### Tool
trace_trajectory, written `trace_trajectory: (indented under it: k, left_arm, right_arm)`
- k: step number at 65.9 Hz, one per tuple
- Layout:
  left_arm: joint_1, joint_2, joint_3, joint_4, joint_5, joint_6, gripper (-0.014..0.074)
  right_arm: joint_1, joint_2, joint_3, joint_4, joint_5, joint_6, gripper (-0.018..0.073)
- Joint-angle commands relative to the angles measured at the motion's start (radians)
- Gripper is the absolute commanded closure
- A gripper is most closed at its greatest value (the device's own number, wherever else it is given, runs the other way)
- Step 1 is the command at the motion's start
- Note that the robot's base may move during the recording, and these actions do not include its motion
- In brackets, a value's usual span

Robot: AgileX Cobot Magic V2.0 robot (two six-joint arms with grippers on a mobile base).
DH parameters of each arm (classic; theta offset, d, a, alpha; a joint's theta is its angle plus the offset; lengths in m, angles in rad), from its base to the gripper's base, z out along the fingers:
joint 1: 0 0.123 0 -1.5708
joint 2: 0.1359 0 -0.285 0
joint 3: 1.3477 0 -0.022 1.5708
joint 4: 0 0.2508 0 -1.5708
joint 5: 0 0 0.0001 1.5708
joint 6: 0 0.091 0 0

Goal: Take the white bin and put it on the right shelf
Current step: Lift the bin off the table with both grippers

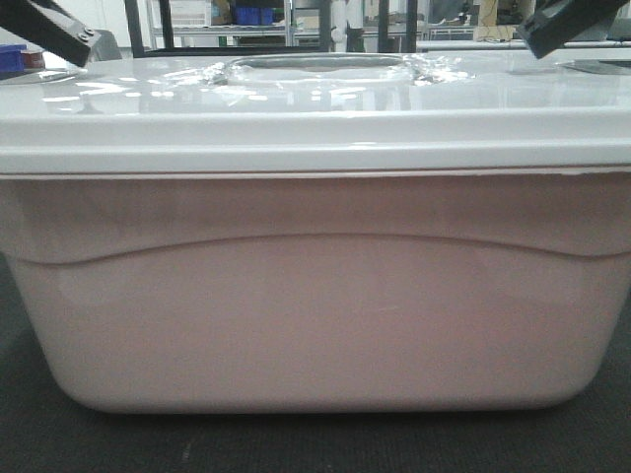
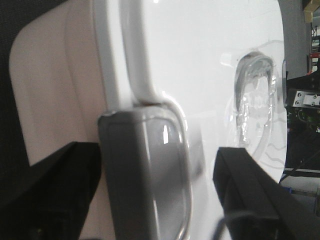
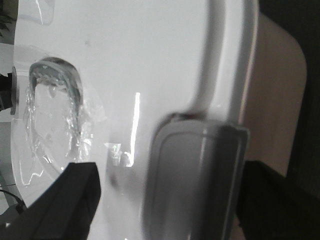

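Far left: left gripper (image 2: 157,167) spread wide, one black finger either side of the grey latch (image 2: 147,170) at that end of the white bin (image 1: 315,315). Nothing clamped. Risk here: closing on the latch alone and popping it, or pinching only the lid (image 1: 315,108) and lifting it off the tub.

Centre: white bin flat on a dark surface (image 1: 99,448), close before the front camera, lid on, recessed handle (image 1: 320,64) under crinkled clear film. Glossy plastic, likely slippery under hard fingers. Contents unreadable through the pinkish wall, so weight a guess.

Far right: right gripper (image 3: 170,180) likewise wide, straddling the matching latch (image 3: 195,175). Not gripping either. Uneven closing or lifting between the two ends: tilt, slide toward the low side, drop. Right shelf not made out in any view. Height and clearance unknown, so a snag of the base on its front lip possible.
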Motion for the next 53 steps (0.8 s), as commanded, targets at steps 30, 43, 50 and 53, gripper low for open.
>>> trace_trajectory:
  k: [30,43,50,53]
  left_arm:
    - [-0.007,-0.028,-0.022,-0.077,0.048,0.028,0.0222]
    - [-0.007,-0.028,-0.022,-0.077,0.050,0.030,0.0221]
    - [-0.007,-0.028,-0.022,-0.075,0.048,0.030,0.0221]
    - [-0.007,-0.028,-0.022,-0.075,0.048,0.030,0.0222]
  right_arm:
    - [0.000,-0.020,-0.024,0.088,0.068,-0.033,-0.0061]
    - [0.000,-0.020,-0.024,0.093,0.080,-0.033,-0.0061]
    - [0.000,-0.020,-0.024,0.114,0.081,-0.042,-0.0061]
    - [0.000,-0.020,-0.024,0.117,0.083,-0.048,-0.0061]
